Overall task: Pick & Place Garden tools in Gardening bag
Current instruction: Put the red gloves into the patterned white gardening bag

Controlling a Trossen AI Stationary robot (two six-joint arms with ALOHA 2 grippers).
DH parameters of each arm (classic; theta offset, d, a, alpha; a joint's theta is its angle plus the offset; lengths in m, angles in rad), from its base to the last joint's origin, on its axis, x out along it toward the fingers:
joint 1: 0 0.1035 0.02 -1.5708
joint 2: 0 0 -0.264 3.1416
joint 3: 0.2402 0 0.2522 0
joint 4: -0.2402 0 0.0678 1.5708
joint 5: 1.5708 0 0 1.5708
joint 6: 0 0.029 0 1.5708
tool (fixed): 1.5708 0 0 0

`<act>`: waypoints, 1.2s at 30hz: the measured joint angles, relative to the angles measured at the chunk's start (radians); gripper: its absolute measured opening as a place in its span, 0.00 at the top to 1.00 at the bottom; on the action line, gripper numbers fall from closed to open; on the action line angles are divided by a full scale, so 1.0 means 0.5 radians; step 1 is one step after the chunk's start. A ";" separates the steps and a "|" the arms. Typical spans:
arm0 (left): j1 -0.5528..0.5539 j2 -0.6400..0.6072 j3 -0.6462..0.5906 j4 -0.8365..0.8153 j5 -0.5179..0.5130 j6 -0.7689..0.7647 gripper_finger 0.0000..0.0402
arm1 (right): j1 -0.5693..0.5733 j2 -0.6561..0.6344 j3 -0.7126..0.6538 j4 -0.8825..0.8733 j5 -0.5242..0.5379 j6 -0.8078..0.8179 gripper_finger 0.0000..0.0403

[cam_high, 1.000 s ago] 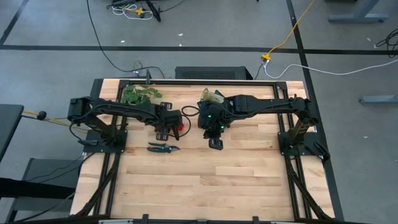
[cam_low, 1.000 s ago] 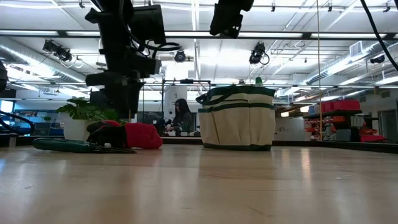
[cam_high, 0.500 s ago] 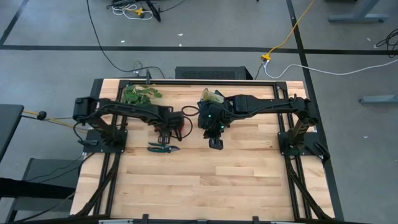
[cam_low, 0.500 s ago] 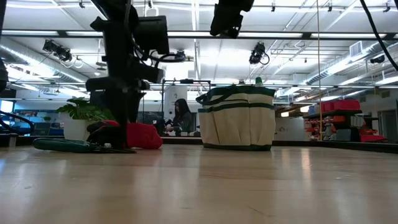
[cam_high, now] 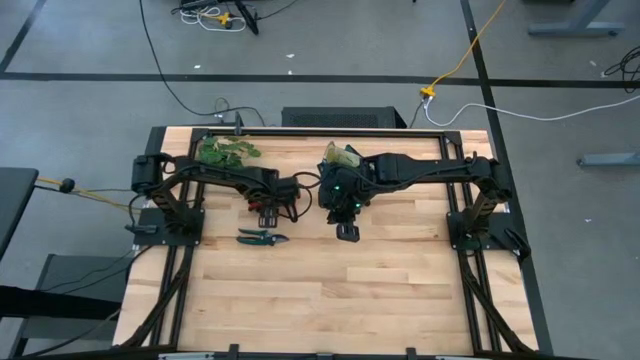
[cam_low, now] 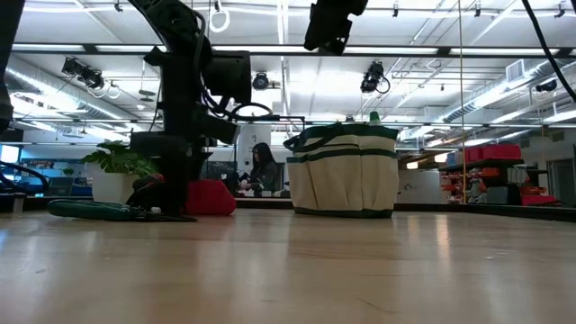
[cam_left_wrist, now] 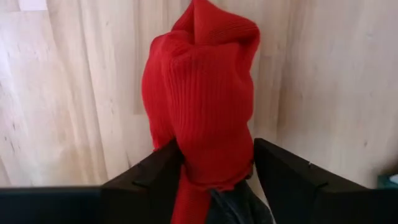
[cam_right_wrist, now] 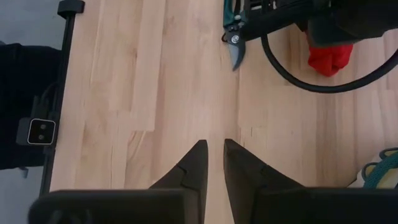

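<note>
A: Red ribbed knit gloves?
B: Bunched on the wood tabletop, between dark fingers.
A: Dark-handled pruning shears?
B: Flat, just beside gloves.
A: Olive-and-tan round fabric bag?
B: Upright, w/ green top showing above rim.

**No readable text**

No lettering, label, brand, number or sign can be made out in any view: the tabletop, the tools, the bag, both arms and the room behind show nothing legible.
</note>
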 joint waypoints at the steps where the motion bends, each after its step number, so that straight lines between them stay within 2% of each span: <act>1: 0.000 0.002 0.000 0.002 -0.004 -0.007 0.52 | 0.000 0.000 0.000 0.002 0.000 0.000 0.88; 3: 0.000 0.002 0.000 0.006 -0.007 -0.015 0.61 | 0.000 0.000 0.000 0.003 0.000 -0.002 0.88; 8: -0.001 0.002 0.000 0.004 -0.025 -0.048 0.91 | 0.001 0.000 0.000 0.004 0.001 -0.002 0.88; 9: -0.002 0.002 0.000 0.004 -0.050 -0.057 0.93 | 0.001 0.000 0.000 0.004 0.000 -0.002 0.88; 16: -0.036 -0.003 0.000 -0.008 -0.165 -0.105 0.92 | 0.001 0.000 0.000 -0.042 0.023 -0.002 0.88; 23: -0.141 -0.132 -0.003 -0.045 -0.303 -0.105 0.93 | 0.001 0.000 0.000 -0.193 0.247 0.053 0.88; 32: -0.197 -0.587 -0.002 -0.034 -0.385 -0.106 0.93 | 0.001 0.000 0.000 -0.309 0.278 0.139 0.88; 36: -0.196 -0.817 -0.002 0.062 -0.390 -0.091 0.93 | 0.002 0.001 -0.001 -0.363 0.385 0.176 0.88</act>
